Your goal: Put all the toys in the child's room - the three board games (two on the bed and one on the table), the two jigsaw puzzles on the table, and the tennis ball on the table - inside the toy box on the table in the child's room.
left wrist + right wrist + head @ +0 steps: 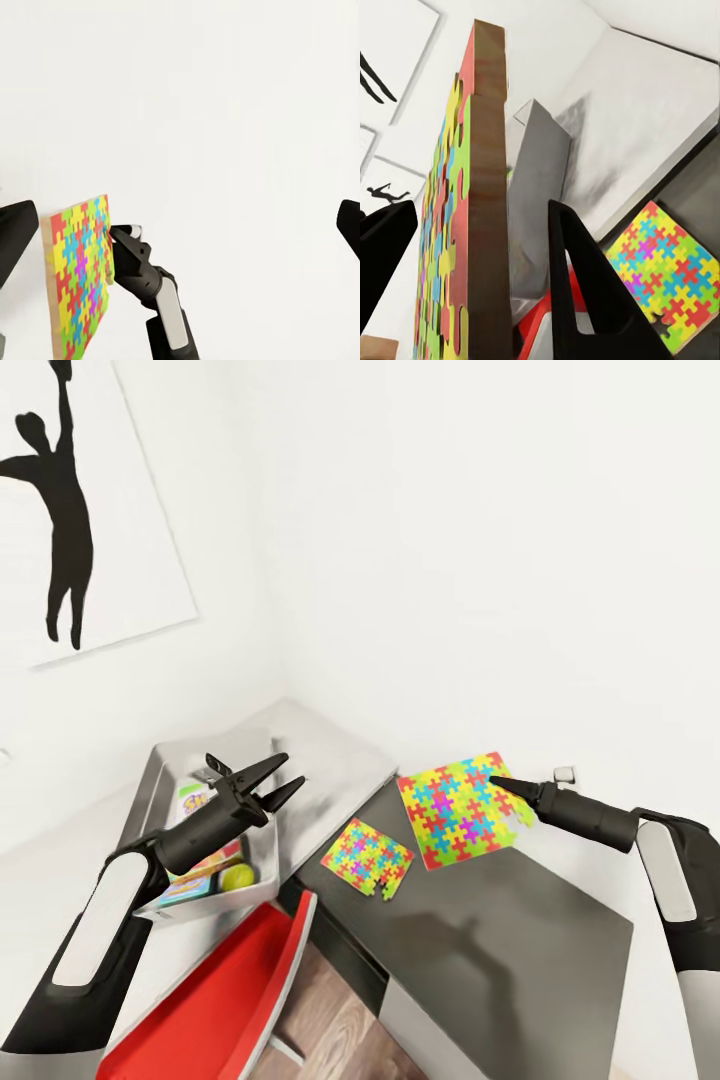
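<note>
Gripping one edge of the larger jigsaw puzzle point(458, 810), the right pincer point(497, 784) holds the thin, stiff sheet lifted and tilted above the dark grey worktop point(520, 940). Its jagged-edged face of interlocked yellow, red, blue, green and pink pieces is turned up toward the head camera; the right wrist view shows a plain brown edge point(486, 187) between the black fingers. The smaller jigsaw puzzle point(367, 857) lies flat on the worktop, at about 8 o'clock from the held one, corners diagonal. At 9 o'clock sits the toy box point(165, 780), smooth grey with flaring sides, holding printed board games point(200, 860) and the fuzzy tennis ball point(238, 877). Above it hovers the left pincer point(279, 777), fingers spread, empty.
</note>
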Available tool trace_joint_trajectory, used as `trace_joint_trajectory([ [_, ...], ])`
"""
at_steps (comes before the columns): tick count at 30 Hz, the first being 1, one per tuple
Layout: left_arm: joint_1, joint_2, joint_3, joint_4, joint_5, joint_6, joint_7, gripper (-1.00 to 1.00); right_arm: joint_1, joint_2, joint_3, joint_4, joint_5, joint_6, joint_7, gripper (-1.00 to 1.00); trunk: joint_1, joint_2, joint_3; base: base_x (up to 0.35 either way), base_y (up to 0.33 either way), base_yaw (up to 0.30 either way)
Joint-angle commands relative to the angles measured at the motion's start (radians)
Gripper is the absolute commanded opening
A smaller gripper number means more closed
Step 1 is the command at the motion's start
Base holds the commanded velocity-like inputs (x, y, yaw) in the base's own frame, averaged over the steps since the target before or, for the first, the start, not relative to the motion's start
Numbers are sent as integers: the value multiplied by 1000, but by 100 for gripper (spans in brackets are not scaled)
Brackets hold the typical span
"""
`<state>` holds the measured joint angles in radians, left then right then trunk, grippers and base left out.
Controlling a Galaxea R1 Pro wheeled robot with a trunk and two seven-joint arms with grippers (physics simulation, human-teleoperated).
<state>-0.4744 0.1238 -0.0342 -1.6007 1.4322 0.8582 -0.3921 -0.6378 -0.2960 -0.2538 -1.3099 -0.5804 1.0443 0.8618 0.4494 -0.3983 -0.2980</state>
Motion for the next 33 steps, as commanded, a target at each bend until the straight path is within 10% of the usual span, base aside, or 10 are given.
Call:
trace_joint_trajectory([
  [1, -1, 0, -1, 1, 0, 2, -2, 100, -1, 0, -1, 0, 5, 3, 6, -100, 1, -2, 0, 0, 0, 201],
  [33, -1, 0, -6, 3, -3, 2, 2, 100, 0, -28, -5, 0, 2, 3, 8, -100, 1, -2, 33, -1, 0, 212],
])
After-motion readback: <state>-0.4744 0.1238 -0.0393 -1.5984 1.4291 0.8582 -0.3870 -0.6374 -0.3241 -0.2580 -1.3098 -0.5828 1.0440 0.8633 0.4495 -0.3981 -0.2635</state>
